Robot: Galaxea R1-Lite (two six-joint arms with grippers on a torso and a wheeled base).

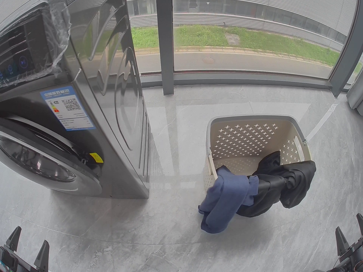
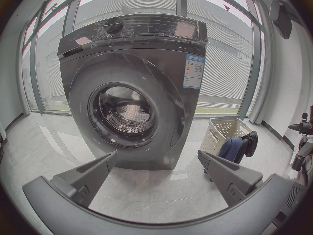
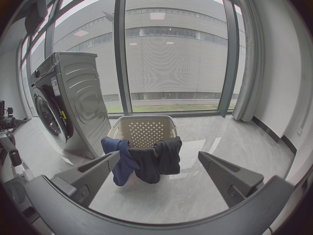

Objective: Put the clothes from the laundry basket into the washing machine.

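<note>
Clothes [image 1: 264, 193] hang over the laundry basket [image 1: 249, 116] rim; left gripper [image 2: 156, 155] and right gripper [image 3: 158, 155] both gape empty. I would pinch the blue garment [image 1: 225, 203] deep at its thick fold, then lift straight up.

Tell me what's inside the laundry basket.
The beige perforated plastic basket holds the upper ends of a blue garment and a black garment draped over its near rim; its floor beneath them is hidden.

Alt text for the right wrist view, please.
A beige laundry basket stands on a grey floor with a blue garment and a black garment draped over its near rim. A grey washing machine stands beside it before tall windows; the right gripper, fingers open, frames the scene.
</note>
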